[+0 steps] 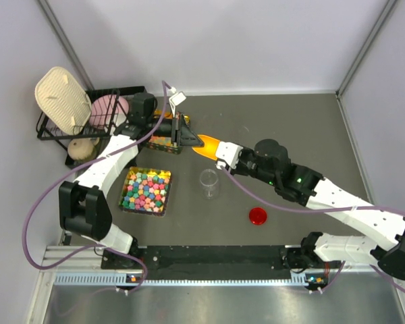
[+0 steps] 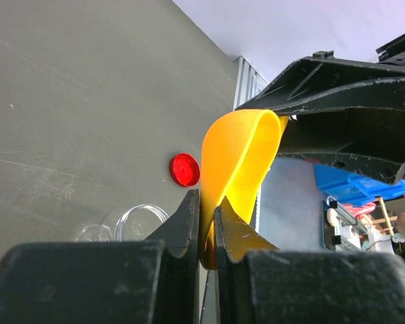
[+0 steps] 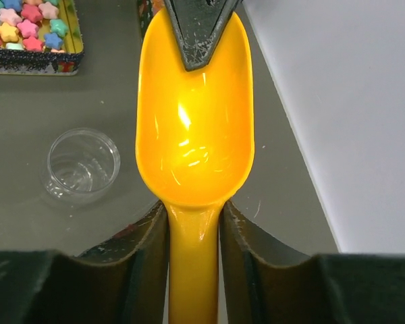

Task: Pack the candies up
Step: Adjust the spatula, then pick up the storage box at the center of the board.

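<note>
**Scoop handover beside the candy tin.** The small orange and yellow candies (image 1: 160, 141), too fine to make out singly, lie in a shallow patterned metal tin (image 1: 163, 151) on the far side of the dark grey table (image 1: 290, 128). The left wrist hides most of them.

To the right of that tin hangs a glossy orange-yellow plastic scoop (image 3: 194, 128) with an empty bowl. Its long axis runs from the handle, on the right arm's side, towards the bowl lip, on the left arm's side, so the bowl mouth already points at the candies.

The left gripper (image 2: 208, 223) is clenched on the thin wall of the bowl's front lip. The right gripper (image 3: 194, 223) straddles the handle just behind the bowl, one finger on each side. Whether those fingers press the handle or stand just off it cannot be told.

A clear, round, open jar (image 1: 209, 183) stands upright just nearside of the scoop, between the arms. Its flat red round lid (image 1: 258, 216) lies apart to the right. A second tin (image 1: 121, 202) of larger star-shaped candies (image 1: 146, 191) in blue, green, magenta and yellow sits nearside of the first.

The right arm appears best placed to dig. The left must probably let go of the lip first, since its fingers lie between the bowl and the candies.
</note>
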### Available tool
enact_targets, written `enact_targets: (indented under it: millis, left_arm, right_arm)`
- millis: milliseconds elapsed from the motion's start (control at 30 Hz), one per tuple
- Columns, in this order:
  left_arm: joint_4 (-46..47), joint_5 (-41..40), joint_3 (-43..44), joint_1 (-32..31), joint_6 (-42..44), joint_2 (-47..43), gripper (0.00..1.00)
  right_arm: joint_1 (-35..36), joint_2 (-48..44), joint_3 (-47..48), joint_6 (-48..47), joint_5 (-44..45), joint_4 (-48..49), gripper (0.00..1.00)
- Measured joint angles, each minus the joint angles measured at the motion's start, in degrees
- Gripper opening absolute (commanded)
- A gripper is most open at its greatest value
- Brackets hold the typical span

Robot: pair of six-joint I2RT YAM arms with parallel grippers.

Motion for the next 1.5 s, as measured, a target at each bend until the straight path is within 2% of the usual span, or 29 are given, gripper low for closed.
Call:
enact_targets:
  millis: [100, 267, 300, 333, 400, 433, 467, 533, 567, 667, 700, 833, 1133, 1500]
  left_arm:
    - [0.0, 0.1, -0.3, 0.0, -0.2, 0.0, 0.0]
    - [0.0, 0.0, -0.5, 0.0, -0.3, 0.0, 0.0]
    - [0.0, 0.0, -0.5, 0.0, -0.3, 0.0, 0.06]
    - [0.0, -0.1, -0.5, 0.0, -0.3, 0.0, 0.19]
    - [-0.1, -0.5, -0.5, 0.0, -0.2, 0.0, 0.34]
    - [0.0, -0.6, -0.5, 0.0, -0.2, -0.1, 0.52]
    - [-0.1, -0.7, -0.5, 0.0, 0.0, -0.2, 0.6]
    - [-0.1, -0.9, -0.5, 0.0, 0.3, -0.8, 0.72]
    - [-0.3, -1.2, -0.5, 0.2, 0.2, -1.3, 0.81]
    - [-1.4, -2.6, -0.1, 1.4, 1.3, -2.8, 0.96]
    - [-2.1, -3.4, 0.4, 1.9, 2.0, -3.0, 0.99]
    - [-6.1, -8.6, 3.5, 3.4, 5.1, -3.0, 0.99]
    - [-12.5, -27.8, 12.0, 3.8, 10.8, -0.5, 0.99]
    - [-15.5, -49.7, 19.5, 4.1, 15.3, 13.7, 0.99]
  right_arm:
    - [0.0, 0.0, 0.1, 0.2, 0.3, -0.3, 0.0]
    - [0.0, 0.0, 0.1, 0.1, 0.3, -0.4, 0.0]
    - [0.0, 0.0, 0.1, 0.0, 0.3, -0.5, 0.0]
    - [0.0, 0.0, 0.1, 0.1, 0.4, -0.5, 0.0]
    - [0.0, 0.0, 0.1, 0.1, 0.4, -0.5, 0.0]
    - [0.0, -0.1, 0.1, 0.1, 0.1, -0.4, 0.0]
    - [0.0, -0.1, 0.1, 0.1, -0.3, -0.3, 0.0]
    - [-0.2, -0.2, 0.1, 0.2, -1.4, -0.2, 0.0]
    - [-0.4, -0.3, 0.1, 0.3, -1.9, 0.0, 0.0]
    - [-1.6, -1.4, -0.2, 0.6, -2.8, 0.0, 0.0]
    - [-2.2, -2.0, -0.3, 0.7, -2.9, -0.1, 0.0]
    - [-4.4, -3.8, -0.3, 1.4, -3.0, -0.3, 0.0]
    - [-6.4, -7.9, -1.8, 1.5, -1.0, -1.8, 0.0]
    - [-12.6, -10.4, -2.8, 3.1, 4.3, -2.6, 0.0]
